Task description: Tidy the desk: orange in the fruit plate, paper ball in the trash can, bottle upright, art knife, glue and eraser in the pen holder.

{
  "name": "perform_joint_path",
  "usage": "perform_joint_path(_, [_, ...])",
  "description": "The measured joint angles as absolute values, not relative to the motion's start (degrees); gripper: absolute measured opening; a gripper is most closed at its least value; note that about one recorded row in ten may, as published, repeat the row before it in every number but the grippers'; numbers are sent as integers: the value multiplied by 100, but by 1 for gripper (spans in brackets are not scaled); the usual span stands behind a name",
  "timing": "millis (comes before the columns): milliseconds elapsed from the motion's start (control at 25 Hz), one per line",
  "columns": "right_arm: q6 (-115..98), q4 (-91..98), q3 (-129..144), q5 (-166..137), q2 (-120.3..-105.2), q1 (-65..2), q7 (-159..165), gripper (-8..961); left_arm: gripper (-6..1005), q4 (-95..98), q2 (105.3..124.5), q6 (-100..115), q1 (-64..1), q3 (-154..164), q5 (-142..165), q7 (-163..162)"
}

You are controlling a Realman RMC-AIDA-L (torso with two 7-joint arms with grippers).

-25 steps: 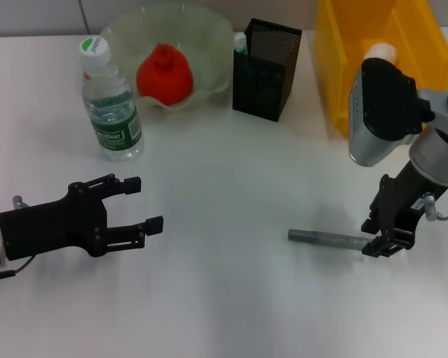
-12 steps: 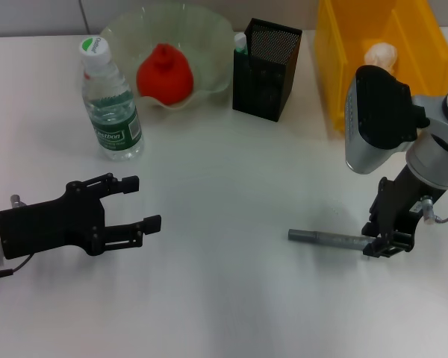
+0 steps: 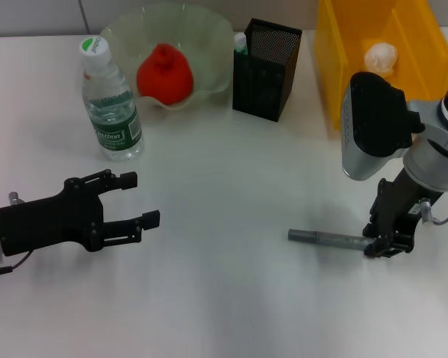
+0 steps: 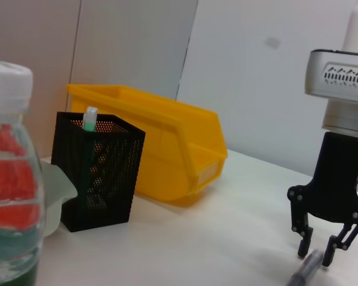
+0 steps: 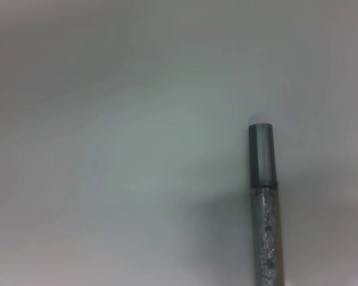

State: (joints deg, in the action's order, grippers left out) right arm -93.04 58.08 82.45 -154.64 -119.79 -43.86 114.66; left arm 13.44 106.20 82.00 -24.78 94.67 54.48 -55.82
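White desk [image 3: 231,164], pale wall panels behind in left wrist view; right gripper [image 3: 385,246] low at one end of the grey art knife [image 3: 325,239] lying flat, fingers straddling it, jaws apart, whether they touch it is unclear; left gripper [image 3: 138,201] hovers at near left, jaws spread, holding nothing; bottle [image 3: 108,101] upright beside fruit plate [image 3: 209,33] holding the orange [image 3: 164,72]; pen holder [image 3: 265,68] shows a white-green tip, rest hidden by mesh; paper ball [image 3: 381,54] in trash can [image 3: 336,67], cut off at top; eraser not made out.
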Motion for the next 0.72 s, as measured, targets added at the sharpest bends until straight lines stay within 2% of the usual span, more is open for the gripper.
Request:
perform_joint_path(360, [-9258, 5777, 8398, -15468, -11979, -4386, 11443, 271, 859, 1344, 10626, 8215, -2461, 9413, 5463, -5581])
perform_joint_path(600, [-9295, 5908, 8187, -15435, -11972, -4389, 11444, 149, 860, 1345, 10625, 8231, -2451, 9411, 5467, -5581])
perform_joint_path(720, [-9399, 6119, 7850, -15431, -11952, -4425, 11436, 148, 860, 1344, 10623, 8236, -2451, 9406, 5468, -5581])
